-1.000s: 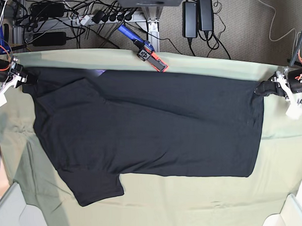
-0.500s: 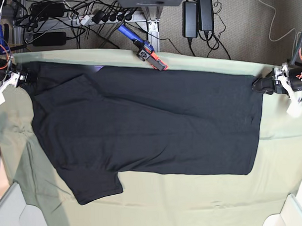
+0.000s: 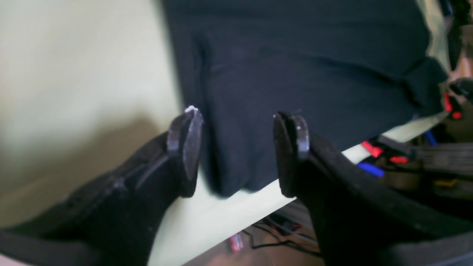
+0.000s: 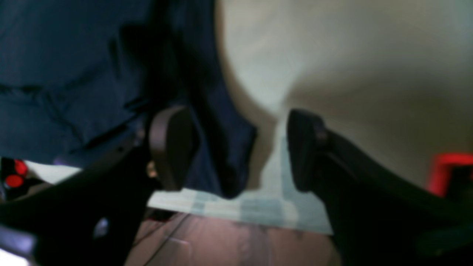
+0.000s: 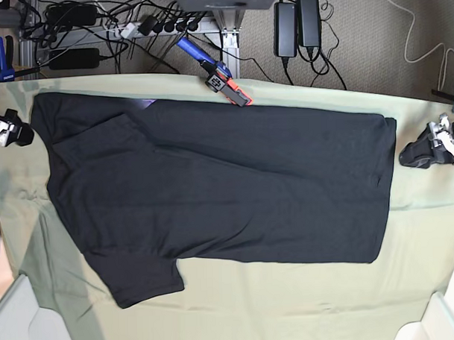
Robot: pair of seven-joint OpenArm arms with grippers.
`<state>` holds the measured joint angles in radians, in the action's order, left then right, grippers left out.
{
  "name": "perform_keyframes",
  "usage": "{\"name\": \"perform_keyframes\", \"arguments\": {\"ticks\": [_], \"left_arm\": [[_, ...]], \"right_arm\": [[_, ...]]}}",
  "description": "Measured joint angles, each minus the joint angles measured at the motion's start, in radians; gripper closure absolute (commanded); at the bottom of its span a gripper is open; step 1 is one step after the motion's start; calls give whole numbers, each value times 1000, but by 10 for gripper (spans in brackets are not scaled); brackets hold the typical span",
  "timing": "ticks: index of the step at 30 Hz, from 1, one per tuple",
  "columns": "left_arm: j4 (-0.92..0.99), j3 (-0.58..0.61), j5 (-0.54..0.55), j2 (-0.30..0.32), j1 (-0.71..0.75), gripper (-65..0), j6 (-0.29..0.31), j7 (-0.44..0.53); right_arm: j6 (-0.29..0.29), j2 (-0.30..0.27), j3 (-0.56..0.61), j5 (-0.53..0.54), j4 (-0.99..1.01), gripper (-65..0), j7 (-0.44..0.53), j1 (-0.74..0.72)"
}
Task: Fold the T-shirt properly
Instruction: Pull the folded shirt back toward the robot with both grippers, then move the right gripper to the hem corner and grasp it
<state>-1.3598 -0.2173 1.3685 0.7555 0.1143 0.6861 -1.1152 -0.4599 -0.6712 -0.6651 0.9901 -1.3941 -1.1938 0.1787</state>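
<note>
As the black T-shirt lay spread flat over the pale green cloth on the tabletop, it took up most of the base view, its long upper edge running close to the far side of the cloth.

- T-shirt: one short sleeve pointed toward the near left corner; a folded layer showed near the upper left. In the left wrist view its corner sat between the fingers, beyond their tips; whether it touched them could not be told.
- Left gripper: at the right edge of the base view, just beside the shirt's right-hand corner, apart from it. Fingers partly open, holding nothing.
- Right gripper: at the left edge, just off the shirt's upper left corner. Fingers released (view blurred), a shirt corner lying below them, gripped by neither.
- Tool: blue, red and black, lying at the cloth's far edge, just beside the shirt's upper hem.
- Cables and power bricks: on the floor beyond the tabletop.
</note>
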Motion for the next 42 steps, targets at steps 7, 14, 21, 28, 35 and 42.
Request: {"name": "perform_keyframes", "arguments": {"ticks": [7, 14, 21, 28, 35, 42], "left_arm": [[-109, 10, -27, 0, -1, -343, 0, 11], [-199, 15, -77, -36, 6, -343, 0, 18], [-304, 15, -111, -38, 36, -343, 0, 32], [-303, 15, -128, -34, 70, -343, 0, 39], [-303, 15, -127, -35, 90, -343, 0, 39], [-303, 15, -123, -35, 88, -343, 0, 39]], "right_arm": [[0, -32, -10, -4, -9, -409, 23, -2], [0, -12, -9, -12, -6, -407, 47, -103], [2, -13, 60, -120, 84, -407, 132, -351], [3, 4, 274, -225, 416, -407, 286, -647], [4, 153, 475, -388, 710, -407, 425, -810], [4, 210, 535, -478, 758, -407, 494, -814]]}}
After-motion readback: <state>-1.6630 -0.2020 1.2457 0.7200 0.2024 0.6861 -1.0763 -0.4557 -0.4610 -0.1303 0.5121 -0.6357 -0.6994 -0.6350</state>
